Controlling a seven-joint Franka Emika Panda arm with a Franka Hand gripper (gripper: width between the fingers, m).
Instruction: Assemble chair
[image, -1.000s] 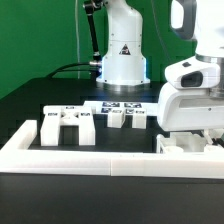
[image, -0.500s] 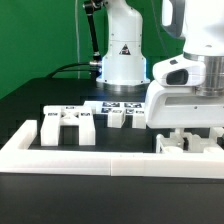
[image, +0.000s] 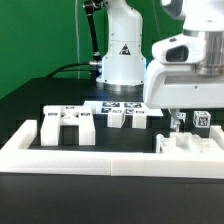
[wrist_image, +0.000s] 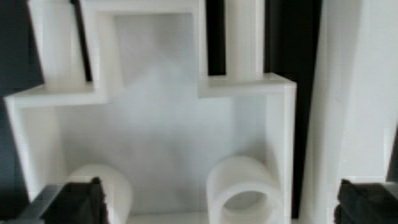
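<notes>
My gripper hangs open and empty just above a white chair piece at the exterior view's right, behind the border wall. In the wrist view the left fingertip is over this piece and the right one over the border wall. The piece is a blocky bracket with a recessed panel and two round holes. One dark fingertip shows on each side of that view, and neither touches the piece. A bracket-like chair piece stands at the exterior view's left. Two short posts with tags stand in the middle.
A long low white border wall runs along the front. The marker board lies behind the posts. The robot base stands at the back before a green backdrop.
The gripper has risen and shifted toward the exterior view's left, uncovering the right-hand piece and a tag beside it. The parts have not moved.
</notes>
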